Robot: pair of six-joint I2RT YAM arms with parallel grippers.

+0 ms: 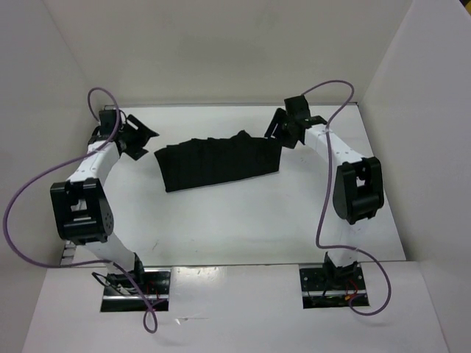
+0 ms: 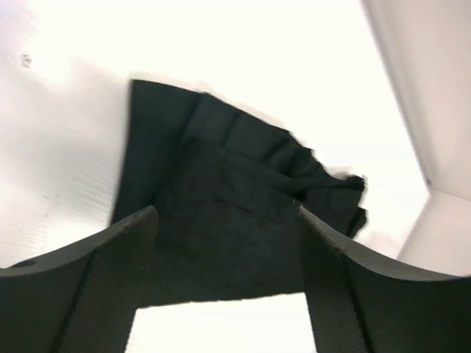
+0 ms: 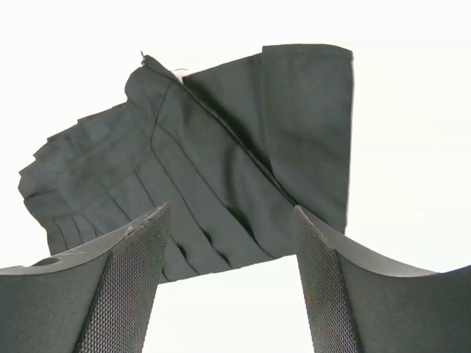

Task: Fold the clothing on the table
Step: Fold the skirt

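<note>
Nearest, the arm bases [image 1: 136,290] are bolted at the front edge, and a thin purple cable [image 1: 15,213] loops loosely beside each arm. Past them is a bare stretch of the plain white flat table [image 1: 221,235].

Farther back, across the middle of the table, lies the black pleated skirt of soft matte fabric [image 1: 221,160], flat, with one layer doubled over another. It looks light, limp and grippy rather than slick. Lifted, it would likely sag and its pleats would fan out, so both outer ends are best pinched at once, through all layers.

The left gripper [image 1: 140,136] stands just beside its left end and the right gripper [image 1: 283,129] is at its right end. Both have their jaws spread wide with nothing between them.

Behind and beside them, the white walls [image 1: 221,51] stand close. They and the slack cables are all that might crowd a fold.
</note>
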